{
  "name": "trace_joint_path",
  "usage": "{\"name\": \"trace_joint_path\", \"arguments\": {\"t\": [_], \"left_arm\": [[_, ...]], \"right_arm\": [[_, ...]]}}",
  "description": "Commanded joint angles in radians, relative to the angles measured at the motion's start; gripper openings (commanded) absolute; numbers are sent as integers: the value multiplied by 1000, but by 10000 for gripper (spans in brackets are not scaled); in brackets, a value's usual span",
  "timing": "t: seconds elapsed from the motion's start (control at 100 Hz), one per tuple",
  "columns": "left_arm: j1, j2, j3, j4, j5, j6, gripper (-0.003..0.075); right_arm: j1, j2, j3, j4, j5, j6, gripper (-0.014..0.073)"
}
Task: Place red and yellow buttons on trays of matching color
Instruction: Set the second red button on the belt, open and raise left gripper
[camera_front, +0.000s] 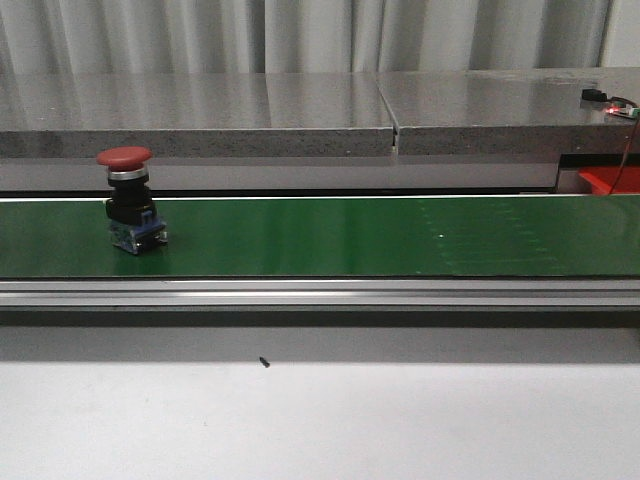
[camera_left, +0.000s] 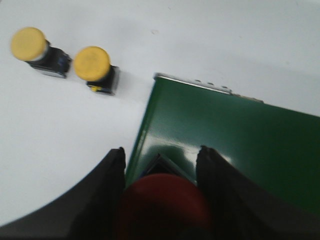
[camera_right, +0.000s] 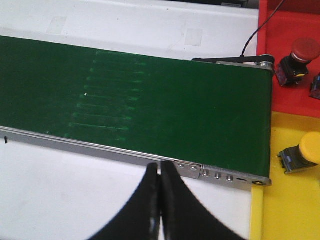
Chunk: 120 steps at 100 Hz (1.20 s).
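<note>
While upright on green belt (camera_front: 350, 235), red button (camera_front: 128, 200), cap up; left pincer (camera_left: 162, 165) clasping another.

We see a green belt (camera_front: 350, 236), smooth with a soft sheen, glossier where light catches it in the left wrist view. Its rail (camera_front: 320, 292) looks like brushed metal, pale and satin. Behind it runs a speckled stone-like ledge (camera_front: 200, 115), polished on top. The red button (camera_front: 125, 157) has a matt plastic cap; the yellow buttons' (camera_left: 92, 63) caps look matt too. The white table (camera_front: 320, 420) is smooth and dull.
</note>
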Motion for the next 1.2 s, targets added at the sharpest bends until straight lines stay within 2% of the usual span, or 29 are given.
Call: {"name": "trace_joint_path", "arguments": {"t": [0.0,0.19,0.55,0.64,0.69,0.81,0.88,0.93,1.19], "left_arm": [[-40,-46,18,-5,-73,-2,124],[-90,-46,88,-12,-147,-2,124],[-94,29,101,-18,-208,-2,138],[-94,44,101,-27,-208,-2,222],[-94,48,101,-22,-208,-2,307],[-94,48,101,-27,-218,-2,568],[-94,48,94,-27,-218,-2,654],[-94,44,89,-27,-215,-2,673],[-94,-69,79,-44,-222,-2,673]], "right_arm": [[2,-8,-26,19,-57,-6,-68],[2,-8,-26,19,-57,-6,-68],[2,-8,-26,19,-57,-6,-68],[2,-8,-26,19,-57,-6,-68],[2,-8,-26,19,-57,-6,-68],[2,-8,-26,19,-57,-6,-68],[2,-8,-26,19,-57,-6,-68],[2,-8,-26,19,-57,-6,-68],[2,-8,-26,19,-57,-6,-68]]}}
